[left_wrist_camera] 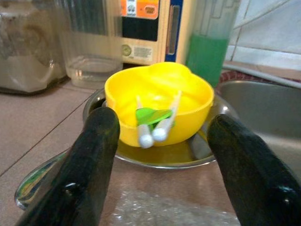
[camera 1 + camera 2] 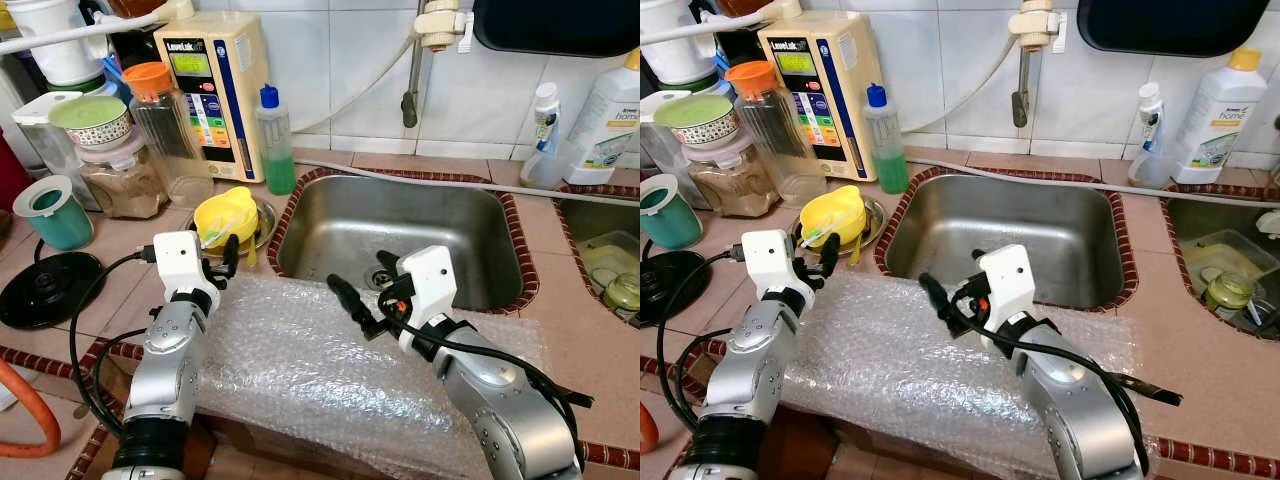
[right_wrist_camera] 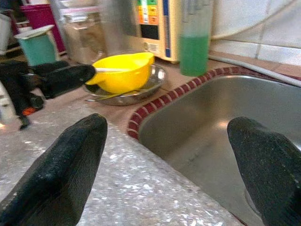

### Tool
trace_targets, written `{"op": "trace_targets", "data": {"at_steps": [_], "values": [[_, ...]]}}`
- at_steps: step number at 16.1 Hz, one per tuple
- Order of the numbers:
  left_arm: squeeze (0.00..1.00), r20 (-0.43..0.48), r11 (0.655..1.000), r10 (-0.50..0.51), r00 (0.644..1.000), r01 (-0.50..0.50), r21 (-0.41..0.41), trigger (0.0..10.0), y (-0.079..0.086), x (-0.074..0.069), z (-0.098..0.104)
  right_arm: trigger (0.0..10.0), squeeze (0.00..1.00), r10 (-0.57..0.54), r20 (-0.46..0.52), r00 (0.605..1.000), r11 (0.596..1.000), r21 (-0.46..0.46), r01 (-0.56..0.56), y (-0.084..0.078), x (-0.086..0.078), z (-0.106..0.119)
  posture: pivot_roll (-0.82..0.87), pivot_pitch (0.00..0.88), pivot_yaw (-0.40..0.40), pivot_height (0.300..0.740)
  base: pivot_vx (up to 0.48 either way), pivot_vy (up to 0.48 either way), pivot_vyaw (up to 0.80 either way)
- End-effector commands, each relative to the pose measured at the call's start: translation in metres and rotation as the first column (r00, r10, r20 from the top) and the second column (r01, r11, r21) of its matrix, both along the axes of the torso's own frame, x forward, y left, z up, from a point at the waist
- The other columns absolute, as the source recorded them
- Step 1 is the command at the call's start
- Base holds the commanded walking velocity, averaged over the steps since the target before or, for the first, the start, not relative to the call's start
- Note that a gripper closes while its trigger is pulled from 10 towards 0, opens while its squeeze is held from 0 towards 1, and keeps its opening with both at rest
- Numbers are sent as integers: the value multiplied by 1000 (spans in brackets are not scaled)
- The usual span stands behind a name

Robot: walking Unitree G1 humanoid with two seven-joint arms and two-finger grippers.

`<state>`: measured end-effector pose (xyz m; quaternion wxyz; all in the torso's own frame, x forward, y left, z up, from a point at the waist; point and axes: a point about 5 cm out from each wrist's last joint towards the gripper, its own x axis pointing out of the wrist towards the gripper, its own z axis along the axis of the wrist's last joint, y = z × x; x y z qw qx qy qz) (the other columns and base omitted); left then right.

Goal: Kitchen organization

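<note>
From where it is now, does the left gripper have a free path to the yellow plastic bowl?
Probably yes: the left gripper is open, aimed at the yellow plastic bowl on its steel plate, nothing between.

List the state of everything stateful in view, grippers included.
Left gripper: open, empty, facing the bowl.
Right gripper: open, empty, over the bubble wrap at the sink edge.
Yellow bowl: upright on a steel plate, utensils inside.
Sink: dry, nothing in the basin.
Soap bottle: capped, part full.
Orange-lid jar: closed, nearly empty.
Teal cup: upright.
</note>
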<state>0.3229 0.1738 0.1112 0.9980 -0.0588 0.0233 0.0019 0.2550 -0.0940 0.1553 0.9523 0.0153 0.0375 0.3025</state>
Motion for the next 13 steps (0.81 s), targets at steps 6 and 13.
{"op": "trace_targets", "data": {"at_steps": [6, 13], "values": [[0, 17, 1000, 7, 1000, -7, 6, 0, 10, 9, 2, 10000, 0, 77, -17, 997, 997, 21, -77, 8, -9, 3, -17, 0, 94, 740, 0, 0, 0], [0, 22, 1000, -20, 1000, 20, -3, 0, 6, 14, 0, 10000, 0, 145, -49, 988, 989, 47, -142, 11, -17, 2, -26, 0, 96, 740, 0, 0, 0]]}}
